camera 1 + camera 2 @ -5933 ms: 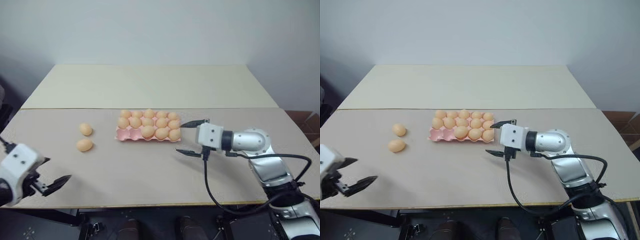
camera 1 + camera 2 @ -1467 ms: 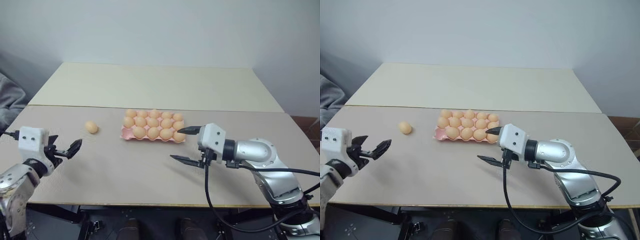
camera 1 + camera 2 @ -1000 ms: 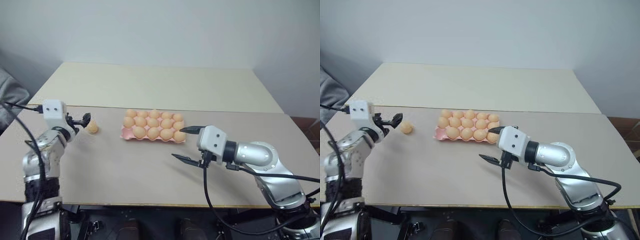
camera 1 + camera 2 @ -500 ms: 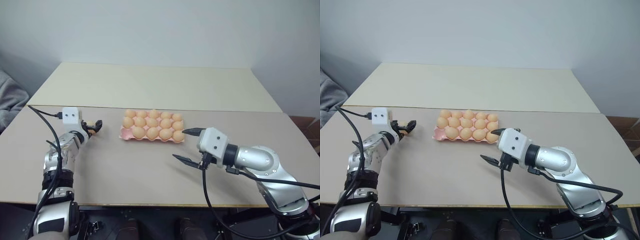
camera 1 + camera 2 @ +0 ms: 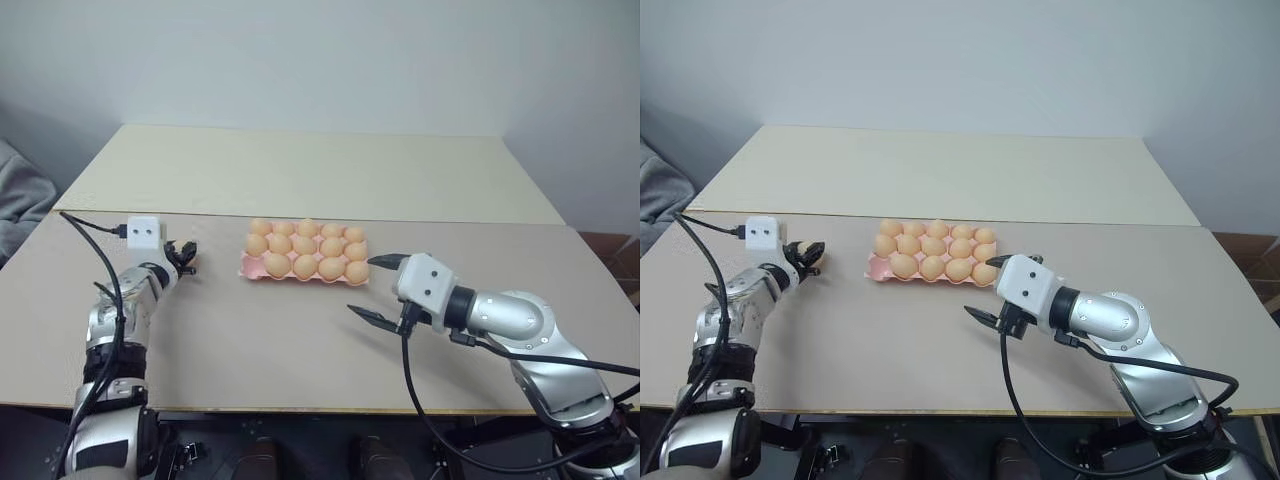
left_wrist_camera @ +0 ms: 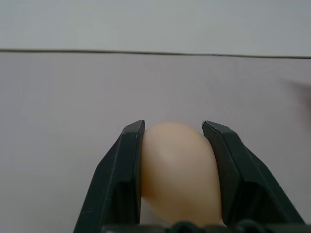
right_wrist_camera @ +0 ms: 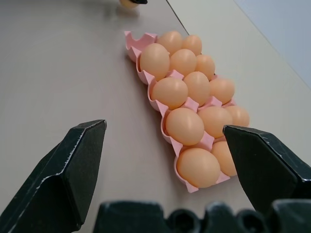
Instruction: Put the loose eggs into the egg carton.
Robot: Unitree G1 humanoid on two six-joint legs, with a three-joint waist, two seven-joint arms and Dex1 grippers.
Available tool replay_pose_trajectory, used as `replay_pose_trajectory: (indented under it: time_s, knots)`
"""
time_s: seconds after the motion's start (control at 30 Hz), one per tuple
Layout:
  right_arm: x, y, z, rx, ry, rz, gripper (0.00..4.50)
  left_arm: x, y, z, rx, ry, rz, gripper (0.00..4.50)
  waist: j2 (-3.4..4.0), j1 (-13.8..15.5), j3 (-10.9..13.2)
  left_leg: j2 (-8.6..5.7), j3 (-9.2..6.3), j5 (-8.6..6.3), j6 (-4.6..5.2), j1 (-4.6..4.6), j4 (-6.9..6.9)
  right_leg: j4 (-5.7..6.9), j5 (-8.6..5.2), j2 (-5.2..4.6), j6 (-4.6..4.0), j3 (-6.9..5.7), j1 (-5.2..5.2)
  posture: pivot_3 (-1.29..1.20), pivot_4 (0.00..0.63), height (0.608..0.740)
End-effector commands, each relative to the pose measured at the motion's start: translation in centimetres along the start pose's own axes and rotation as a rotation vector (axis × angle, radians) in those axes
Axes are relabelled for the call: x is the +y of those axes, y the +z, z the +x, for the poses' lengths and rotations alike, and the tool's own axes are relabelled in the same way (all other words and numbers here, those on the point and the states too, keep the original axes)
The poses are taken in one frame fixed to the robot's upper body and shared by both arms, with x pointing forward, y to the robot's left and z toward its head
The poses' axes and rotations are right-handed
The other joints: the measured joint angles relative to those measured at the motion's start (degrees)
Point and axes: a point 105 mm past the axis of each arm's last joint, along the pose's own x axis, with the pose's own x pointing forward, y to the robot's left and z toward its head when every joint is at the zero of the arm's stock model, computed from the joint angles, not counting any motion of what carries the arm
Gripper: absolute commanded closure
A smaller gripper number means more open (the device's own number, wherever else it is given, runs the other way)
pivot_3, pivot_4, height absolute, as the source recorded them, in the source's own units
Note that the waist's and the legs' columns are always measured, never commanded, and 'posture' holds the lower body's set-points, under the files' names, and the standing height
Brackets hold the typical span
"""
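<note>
A pale orange loose egg (image 6: 179, 170) sits between the two black fingers of my left gripper (image 5: 186, 252), which is shut on it low over the table, to the left of the egg carton. The pink egg carton (image 5: 244, 267) lies mid-table and holds several eggs. Its front-left corner cup (image 7: 132, 40) is empty. My right gripper (image 5: 363, 286) hovers open just right of the carton's front-right corner, with nothing between its fingers.
The grey tabletop (image 5: 270, 340) stretches wide in front of the carton. A cream table (image 5: 300, 170) adjoins it at the back. A black cable (image 5: 95, 228) runs from my left wrist across the table's left side.
My left gripper has moved in around the loose egg and shut on it. The right arm and the carton have stayed put.
</note>
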Motion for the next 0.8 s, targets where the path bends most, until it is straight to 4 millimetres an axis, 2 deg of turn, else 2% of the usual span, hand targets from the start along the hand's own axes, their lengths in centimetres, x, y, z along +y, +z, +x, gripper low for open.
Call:
replay_pose_trajectory:
  time_s: [0.03,0.13,0.33,0.7,0.8]
  knots:
    - [-0.4,1.1,0.0,-0.038,-0.025,-0.051,0.00,-3.2,3.4,-0.9,-0.129,-0.168,0.047,2.88,0.00,0.0,0.0,0.00,0.00,0.00,0.00,0.00,0.00,0.00,0.00,0.00,0.00,0.00,0.00,0.00,0.150,0.740]
    - [-0.3,1.1,0.1,-0.038,-0.033,-0.053,0.00,-5.3,3.9,-1.7,-0.149,-0.308,0.080,2.88,0.00,0.0,0.0,-0.01,0.01,0.00,0.00,0.00,0.00,0.00,0.00,-0.01,0.00,0.01,0.01,0.00,0.150,0.740]
    - [0.0,1.0,0.1,-0.037,-0.052,-0.042,0.00,-7.5,4.0,-2.4,-0.129,-0.478,0.099,2.88,0.00,-0.1,0.0,0.01,-0.01,0.01,0.00,0.05,0.00,0.05,-0.01,0.03,0.00,0.01,0.01,0.00,0.150,0.740]
    - [0.2,0.6,0.1,-0.025,-0.078,-0.025,0.00,-8.6,2.4,-2.0,-0.088,-0.561,0.077,2.88,0.00,0.0,0.0,0.00,0.00,0.00,0.01,0.03,0.00,0.01,-0.01,0.03,0.01,0.02,0.00,0.00,0.150,0.740]
    - [0.1,0.6,0.0,-0.023,-0.082,-0.028,0.00,-8.8,2.4,-1.5,-0.100,-0.561,0.050,1.91,0.00,0.0,0.0,0.00,-0.01,0.01,0.01,0.03,0.00,0.02,-0.01,0.03,0.01,0.02,0.01,0.00,0.150,0.740]
